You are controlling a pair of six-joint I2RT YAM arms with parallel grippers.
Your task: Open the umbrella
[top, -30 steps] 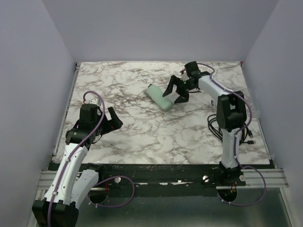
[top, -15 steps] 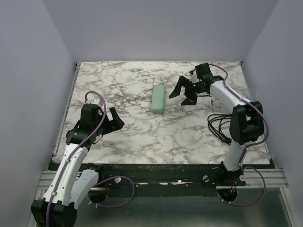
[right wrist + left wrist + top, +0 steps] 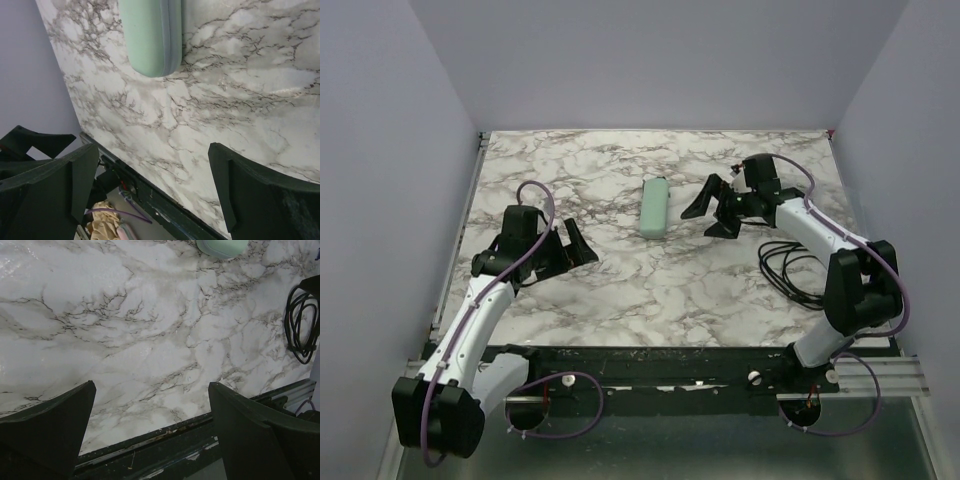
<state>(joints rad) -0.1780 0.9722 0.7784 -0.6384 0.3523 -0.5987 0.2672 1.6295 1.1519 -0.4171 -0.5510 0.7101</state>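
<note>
On the left side of the marble table (image 3: 620, 285), my left gripper (image 3: 566, 252) hangs well above the surface, near the front edge. Its jaws are spread wide and there is nothing between them. In the left wrist view I see only bare marble and the dark front rail between the two fingers (image 3: 55, 430).

More to the middle, toward the back of the table, lies a pale mint-green case (image 3: 655, 207). It lies flat with its long side pointing from front to back. The case is closed, and in the right wrist view its seam runs along one side. It is well apart from the left gripper.

Just to the right of the case is my right gripper (image 3: 712, 215). It points toward the case but does not touch it. Its jaws are also fully spread and hold nothing. In its own camera the rounded end of the case shows ahead of the open fingers.

Further right, near the right edge, a coiled black cable (image 3: 790, 265) lies on the marble beside the right arm.

I cannot tell from my three views where the umbrella is.
</note>
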